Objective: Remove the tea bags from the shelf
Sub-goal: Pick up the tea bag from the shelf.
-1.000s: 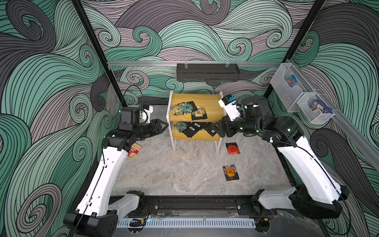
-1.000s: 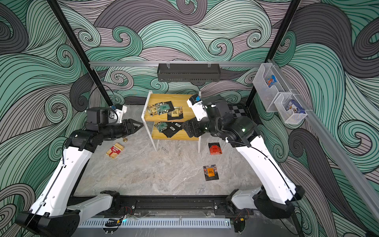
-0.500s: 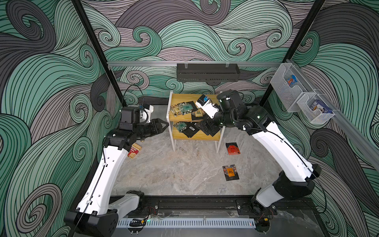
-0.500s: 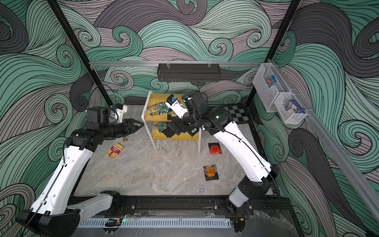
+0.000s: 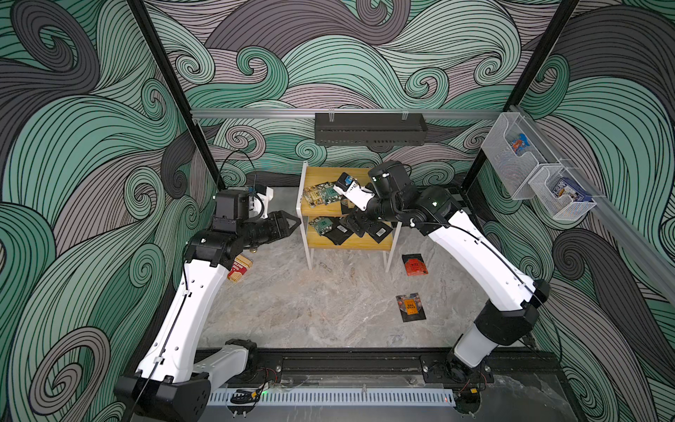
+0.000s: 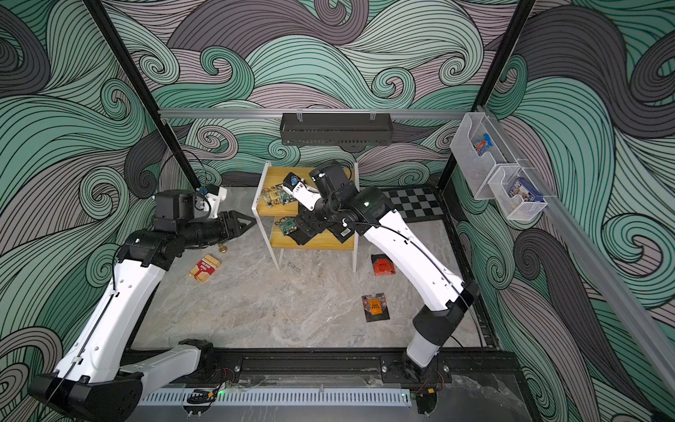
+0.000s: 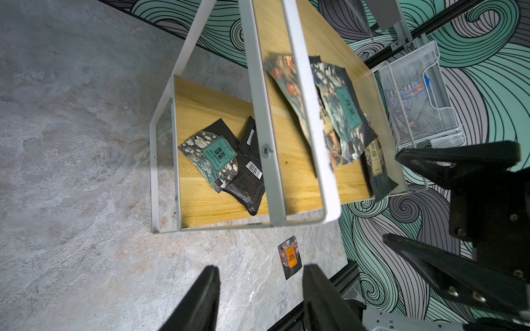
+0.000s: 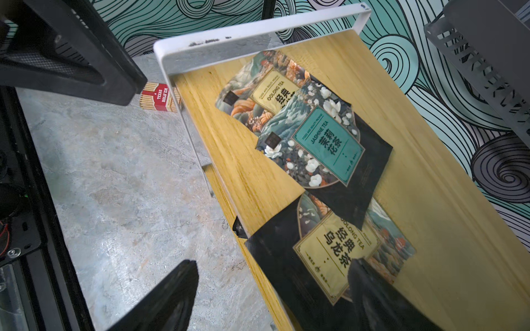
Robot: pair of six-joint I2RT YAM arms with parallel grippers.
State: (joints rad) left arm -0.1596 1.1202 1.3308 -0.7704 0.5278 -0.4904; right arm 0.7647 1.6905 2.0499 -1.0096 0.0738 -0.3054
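right gripper gapes empty above tea bags.

Red striped box lies on floor; black rack hangs above.

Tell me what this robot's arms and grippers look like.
The left arm and right arm have glossy white link shells with black joints and bases. A thin black cable runs clipped along each white link. Each wrist carries a white camera mount with a small blue part. The left gripper and right gripper are matte black with tapered, wedge-shaped fingers.
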